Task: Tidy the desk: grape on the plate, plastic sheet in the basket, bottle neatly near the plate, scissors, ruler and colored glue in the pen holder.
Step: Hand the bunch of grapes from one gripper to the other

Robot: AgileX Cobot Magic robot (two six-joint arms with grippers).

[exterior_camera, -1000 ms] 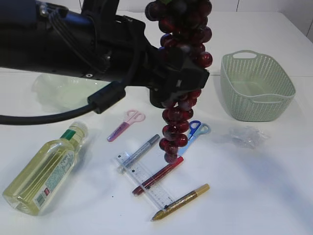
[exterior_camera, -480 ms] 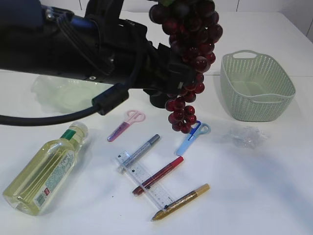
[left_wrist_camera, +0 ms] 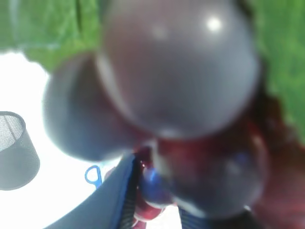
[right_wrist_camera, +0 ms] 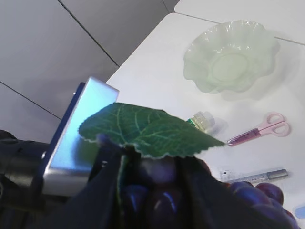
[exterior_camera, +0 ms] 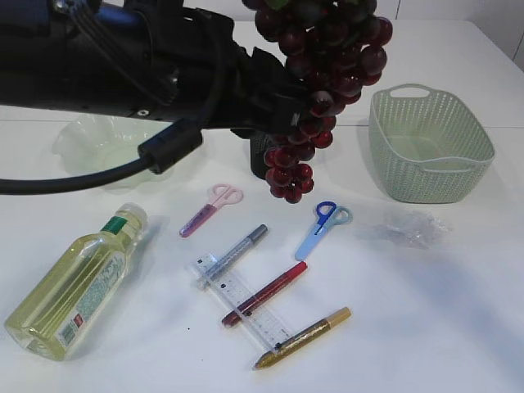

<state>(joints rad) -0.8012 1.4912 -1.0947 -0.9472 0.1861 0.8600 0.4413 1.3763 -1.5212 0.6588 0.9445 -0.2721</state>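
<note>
Above the middle of the desk, the grape bunch (exterior_camera: 315, 74) is hanging in the air, clear of the scissors and pens lying below it. The left gripper (exterior_camera: 282, 102) is pressing in against the lower half of the cluster, though the pictures are not showing how firmly it is closing. The right gripper (right_wrist_camera: 147, 164) is straddling the leafy top of the bunch; whether it is clamping or letting go cannot be told. The plate (exterior_camera: 110, 147) is sitting well apart, at the back left. To do this step well, the arms are probably needing to carry the cluster high and level toward the plate, avoiding any swing that would shake berries loose
</note>
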